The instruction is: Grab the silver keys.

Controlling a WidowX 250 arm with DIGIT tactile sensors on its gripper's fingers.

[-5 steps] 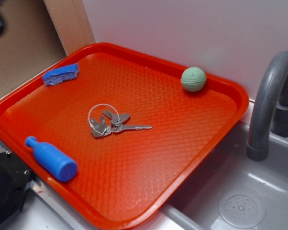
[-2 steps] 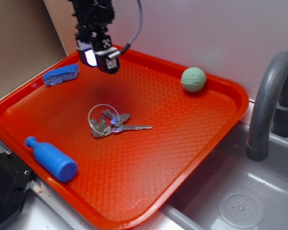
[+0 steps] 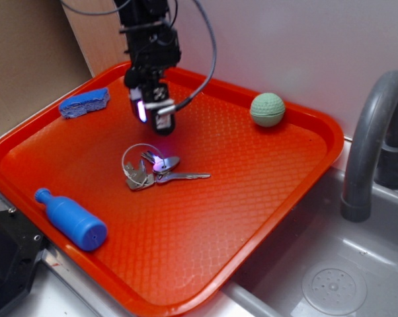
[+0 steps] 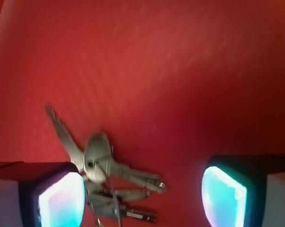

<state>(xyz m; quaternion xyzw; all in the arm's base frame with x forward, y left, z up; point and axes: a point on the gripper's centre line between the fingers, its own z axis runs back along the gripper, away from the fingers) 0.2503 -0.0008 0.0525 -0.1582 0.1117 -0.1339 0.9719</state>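
The silver keys [image 3: 154,170] lie flat near the middle of the red tray [image 3: 265,198], a small bunch on a thin wire ring. My gripper [image 3: 153,117] hangs just above and slightly behind them, open, its glowing pads pointing down. In the wrist view the silver keys [image 4: 109,175] lie between the two lit fingertips [image 4: 62,198], closer to the left one, and my gripper [image 4: 142,198] holds nothing.
A blue sponge [image 3: 84,102] lies at the tray's back left. A blue toy bottle [image 3: 71,220] rests on its front left edge. A green golf ball [image 3: 267,109] sits at the back right. A grey faucet [image 3: 367,142] and sink [image 3: 331,277] stand to the right.
My gripper came into view from the top left and moved right and down, from beside the sponge to just above the keys. The keys have not moved.
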